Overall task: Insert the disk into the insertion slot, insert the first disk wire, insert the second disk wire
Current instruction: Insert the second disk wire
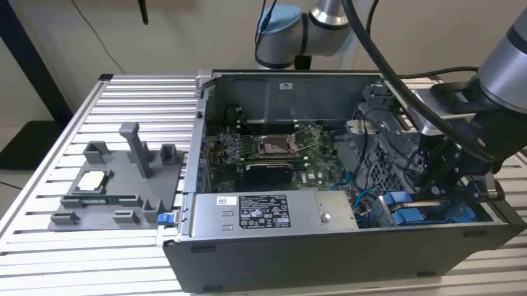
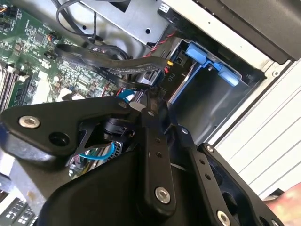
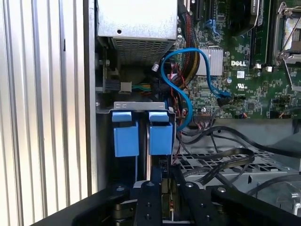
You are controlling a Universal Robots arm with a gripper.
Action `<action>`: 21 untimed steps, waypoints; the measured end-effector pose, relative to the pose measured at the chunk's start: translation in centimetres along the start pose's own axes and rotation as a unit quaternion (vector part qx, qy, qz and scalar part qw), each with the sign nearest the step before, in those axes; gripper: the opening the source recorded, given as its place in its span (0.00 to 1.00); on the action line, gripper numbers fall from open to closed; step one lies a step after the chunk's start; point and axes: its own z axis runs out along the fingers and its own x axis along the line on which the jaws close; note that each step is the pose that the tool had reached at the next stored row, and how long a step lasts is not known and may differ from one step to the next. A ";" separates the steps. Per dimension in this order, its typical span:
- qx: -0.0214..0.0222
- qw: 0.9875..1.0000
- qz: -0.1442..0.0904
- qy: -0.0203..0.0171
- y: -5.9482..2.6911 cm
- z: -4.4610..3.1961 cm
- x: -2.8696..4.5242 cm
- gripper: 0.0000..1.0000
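I am judging the disk (image 3: 125,136) seated in the insertion slot (image 3: 139,106), its blue tabs showing at the mouth. Just above it, my gripper (image 3: 167,190) is hanging upright, fingers pinched close. I am aiming to keep the black wire connector (image 2: 150,77) square and press it in straight.

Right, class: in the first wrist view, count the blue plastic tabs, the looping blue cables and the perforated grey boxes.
Blue plastic tabs: 2
Looping blue cable: 1
Perforated grey box: 1
Total: 4
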 end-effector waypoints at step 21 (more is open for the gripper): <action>0.000 1.000 0.000 0.000 -0.12 -3.22 -0.38 0.24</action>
